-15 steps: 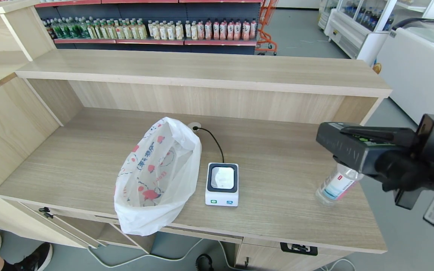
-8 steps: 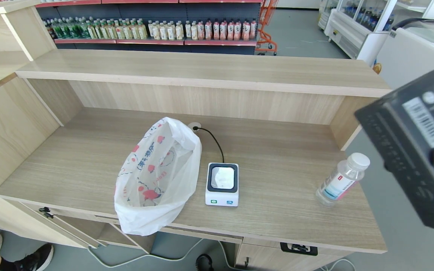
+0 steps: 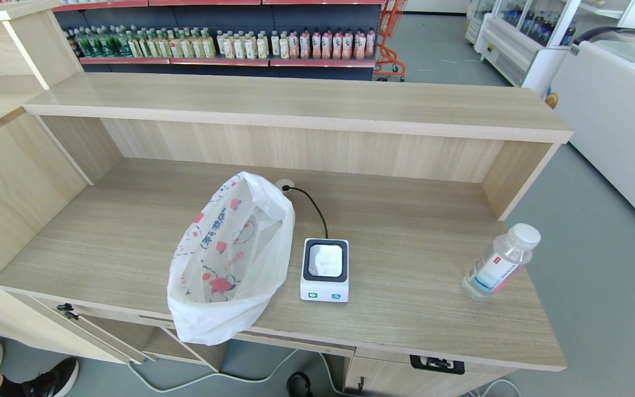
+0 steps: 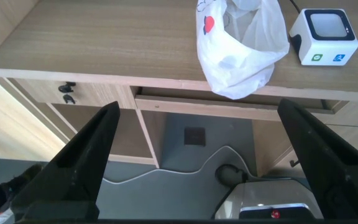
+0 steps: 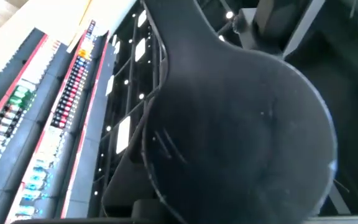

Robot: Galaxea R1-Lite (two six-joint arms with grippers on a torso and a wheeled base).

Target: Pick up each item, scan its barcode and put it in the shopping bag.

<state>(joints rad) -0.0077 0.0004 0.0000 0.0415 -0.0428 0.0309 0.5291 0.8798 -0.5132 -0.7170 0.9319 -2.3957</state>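
Contents of shopping bag hidden by plastic, unidentifiable dark shape close to lens

Wooden counter with shopping bag, barcode scanner just beside it, water bottle near right end

Big black rounded shape sits close to the lens, centre-right; can't tell what it is. Behind it is a dark open ceiling grid w/ small bright lights. Red-edged shop shelves run diagonally on one side, w/ rows of bottles in green, red & blue, too small for detail.
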